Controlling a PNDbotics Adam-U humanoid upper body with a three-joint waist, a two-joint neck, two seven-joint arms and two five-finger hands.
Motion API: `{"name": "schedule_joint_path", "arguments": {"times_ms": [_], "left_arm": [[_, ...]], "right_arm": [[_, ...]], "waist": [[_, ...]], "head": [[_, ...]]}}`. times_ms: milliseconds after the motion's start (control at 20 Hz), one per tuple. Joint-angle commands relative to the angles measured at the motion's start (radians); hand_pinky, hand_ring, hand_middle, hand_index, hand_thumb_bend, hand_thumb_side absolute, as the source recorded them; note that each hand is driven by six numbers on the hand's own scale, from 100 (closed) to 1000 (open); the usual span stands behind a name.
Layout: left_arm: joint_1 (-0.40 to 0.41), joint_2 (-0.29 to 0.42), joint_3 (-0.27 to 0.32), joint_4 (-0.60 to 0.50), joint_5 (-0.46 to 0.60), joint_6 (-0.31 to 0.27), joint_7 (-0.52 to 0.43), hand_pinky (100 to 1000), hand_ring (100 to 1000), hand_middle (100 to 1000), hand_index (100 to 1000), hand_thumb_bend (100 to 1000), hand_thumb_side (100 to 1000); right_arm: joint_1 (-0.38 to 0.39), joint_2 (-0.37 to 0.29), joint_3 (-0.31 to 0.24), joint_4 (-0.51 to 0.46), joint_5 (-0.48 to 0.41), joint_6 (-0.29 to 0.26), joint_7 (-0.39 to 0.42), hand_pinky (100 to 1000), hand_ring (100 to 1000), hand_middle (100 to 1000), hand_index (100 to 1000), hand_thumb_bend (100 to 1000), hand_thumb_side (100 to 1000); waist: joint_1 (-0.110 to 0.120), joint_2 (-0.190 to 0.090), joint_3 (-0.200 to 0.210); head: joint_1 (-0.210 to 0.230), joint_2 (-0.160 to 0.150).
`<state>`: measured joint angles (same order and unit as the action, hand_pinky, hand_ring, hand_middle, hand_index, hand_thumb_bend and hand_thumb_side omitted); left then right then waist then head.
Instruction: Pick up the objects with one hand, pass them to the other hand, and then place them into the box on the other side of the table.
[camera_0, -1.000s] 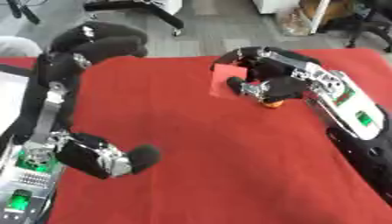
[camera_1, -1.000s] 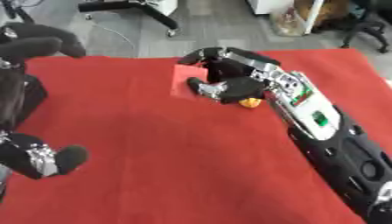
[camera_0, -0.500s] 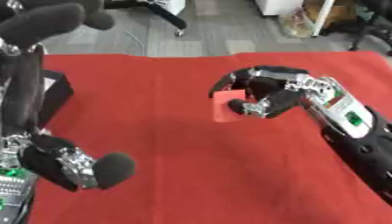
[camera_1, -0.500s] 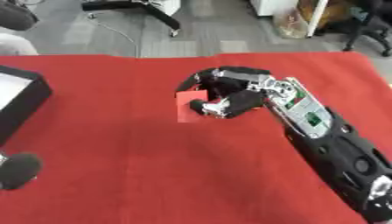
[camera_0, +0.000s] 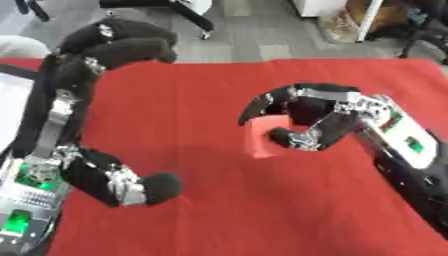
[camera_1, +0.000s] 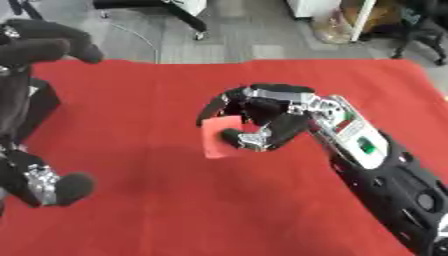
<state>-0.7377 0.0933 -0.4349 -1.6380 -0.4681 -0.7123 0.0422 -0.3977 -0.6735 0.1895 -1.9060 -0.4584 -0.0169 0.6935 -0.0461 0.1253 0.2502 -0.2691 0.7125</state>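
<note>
Fingers (camera_0: 262, 102) on my right hand (camera_0: 319, 117) are curled round a red block (camera_0: 267, 140), thumb tucked under it and the rest hooked over the top, so it's pinched and held well above the red surface (camera_0: 227, 210), a bit right of centre. My left hand (camera_0: 114, 175) sits at about 8 o'clock, its dark fingers spread wide in a big open C with nothing in them. At roughly 9 o'clock, on the edge of the surface, I can see a sliver of the box (camera_0: 16, 105), dark rim and pale inside. As for writing: green patches glow on both forearms, but I can't read any label or brand on them.
</note>
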Motion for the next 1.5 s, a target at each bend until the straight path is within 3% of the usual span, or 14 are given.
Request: {"name": "schedule_joint_path", "arguments": {"times_ms": [50,200,300,450,700,900,1150,1500], "left_arm": [[-0.039,-0.115,-0.006,0.12,-0.053,-0.03,-0.036,636,609,715,856,527,565],[-0.046,-0.187,0.016,0.168,-0.092,-0.056,-0.009,637,622,723,858,544,563],[-0.029,-0.22,0.053,0.158,-0.099,-0.028,0.028,624,615,715,854,544,557],[-0.015,-0.232,0.07,0.128,-0.123,0.006,0.045,627,615,714,853,536,552],[-0.009,-0.237,0.065,0.105,-0.173,0.001,0.035,628,611,705,845,528,539],[-0.006,-0.24,0.062,0.103,-0.212,0.0,0.056,630,611,701,840,512,527],[-0.007,-0.239,0.049,0.11,-0.251,-0.007,0.078,636,613,698,836,513,515],[-0.011,-0.235,0.033,0.141,-0.324,-0.042,-0.015,647,602,671,823,484,501]], "right_arm": [[-0.03,-0.06,-0.042,-0.085,-0.074,-0.002,-0.056,611,700,413,335,100,198],[-0.035,-0.04,-0.047,-0.093,-0.124,0.045,-0.093,604,695,406,331,100,224],[-0.037,-0.036,-0.025,-0.094,-0.111,0.078,-0.099,605,697,409,332,100,218],[-0.045,-0.037,0.016,-0.094,-0.085,0.116,-0.09,602,695,404,333,100,259],[-0.054,-0.036,0.041,-0.094,-0.162,0.212,-0.099,600,690,400,336,100,309],[-0.057,-0.037,0.048,-0.094,-0.198,0.253,-0.073,600,687,397,337,100,324],[-0.057,-0.035,0.044,-0.094,-0.233,0.273,-0.047,601,688,396,338,100,329],[-0.055,-0.031,0.04,-0.094,-0.257,0.269,-0.002,603,689,396,338,100,331]], "waist": [[-0.012,-0.029,0.004],[-0.016,-0.018,0.003],[-0.023,-0.007,0.001],[-0.025,0.008,-0.004],[-0.02,0.026,-0.009],[-0.016,0.033,-0.013],[-0.015,0.03,-0.016],[-0.016,0.03,-0.017]], "head": [[-0.023,0.006],[-0.028,-0.007],[-0.018,-0.015],[0.001,-0.032],[0.007,-0.044],[0.0,-0.048],[-0.003,-0.047],[-0.006,-0.039]]}}
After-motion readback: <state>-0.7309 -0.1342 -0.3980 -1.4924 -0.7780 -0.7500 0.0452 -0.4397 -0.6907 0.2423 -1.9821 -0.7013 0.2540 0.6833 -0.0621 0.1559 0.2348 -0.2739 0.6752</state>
